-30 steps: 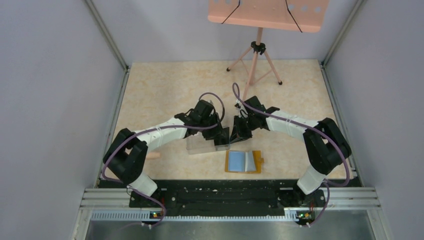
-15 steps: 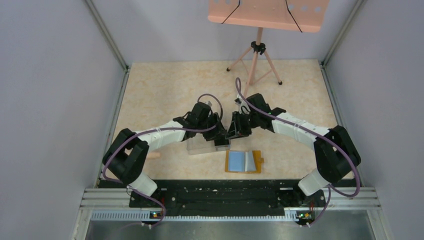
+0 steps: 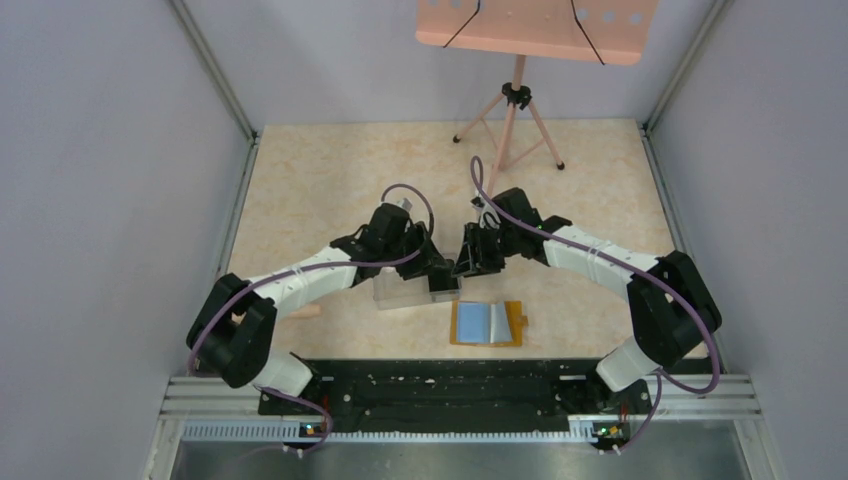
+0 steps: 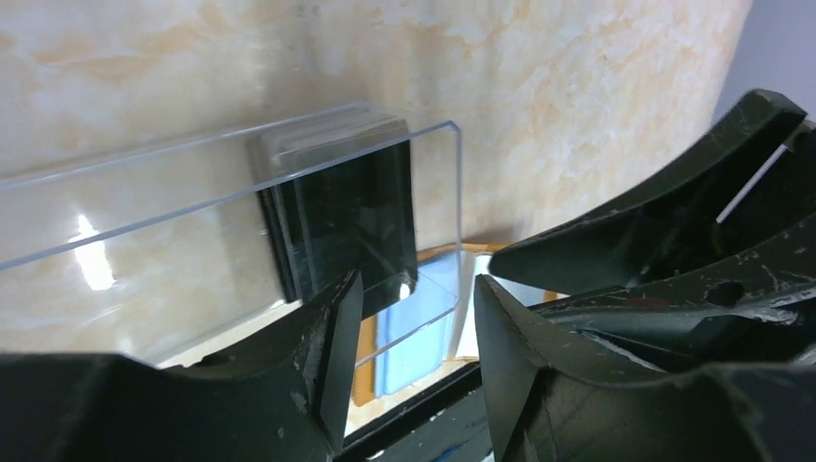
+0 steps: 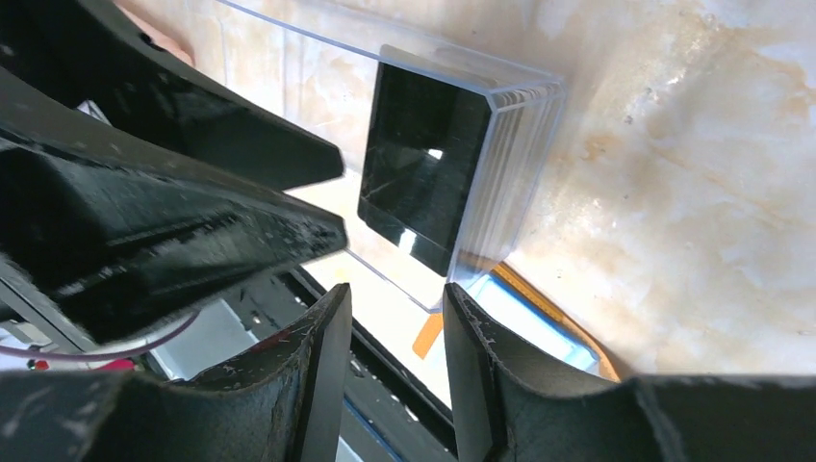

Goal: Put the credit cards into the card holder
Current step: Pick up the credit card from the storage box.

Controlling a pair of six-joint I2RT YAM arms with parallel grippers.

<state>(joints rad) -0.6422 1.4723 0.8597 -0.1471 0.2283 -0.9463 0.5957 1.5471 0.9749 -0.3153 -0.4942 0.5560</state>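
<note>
The cards (image 5: 423, 178) stand as a dark stack inside the right end of a clear box (image 3: 400, 292), near the middle of the table (image 3: 320, 190). The wallet (image 3: 487, 323) lies open, blue pockets up, just near and right of the box. Both grippers meet at that end of the box. The left gripper (image 4: 409, 318) is partly open, the box's corner showing in its gap. The right gripper (image 5: 395, 308) is narrowly open, holding nothing.
</note>
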